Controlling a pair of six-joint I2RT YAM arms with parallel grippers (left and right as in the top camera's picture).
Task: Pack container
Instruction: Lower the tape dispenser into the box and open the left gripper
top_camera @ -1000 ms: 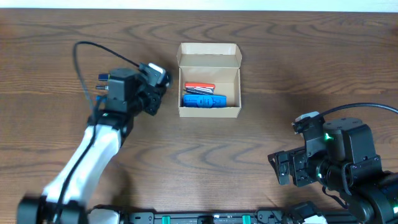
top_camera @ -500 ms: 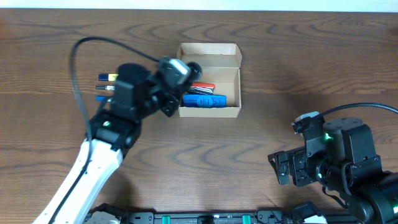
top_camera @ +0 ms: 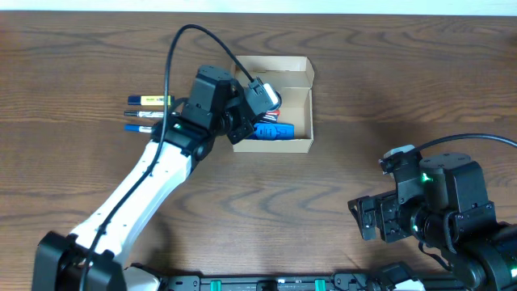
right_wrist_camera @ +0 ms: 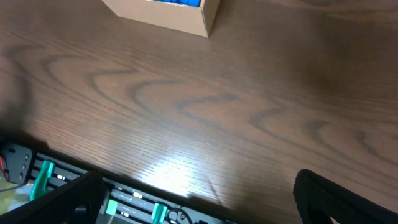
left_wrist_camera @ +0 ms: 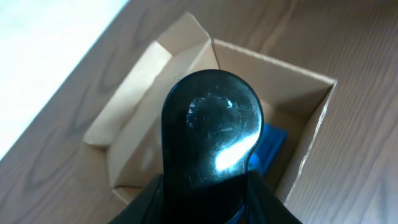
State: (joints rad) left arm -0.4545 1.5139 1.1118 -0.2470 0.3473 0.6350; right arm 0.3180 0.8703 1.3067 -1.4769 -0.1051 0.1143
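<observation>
Swung across from the side, the left end effector now hangs over the open cardboard box directly beneath it, likely to drop something in, though its grip is hidden. Spare pens lie to the left of it. The right end effector gapes wide and empty.

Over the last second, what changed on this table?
The left gripper swung right from beside the container to above its open top; whether it carries anything I cannot tell. That uncovered the pens lying left of it. The container, its contents and the open right gripper stayed put.
</observation>
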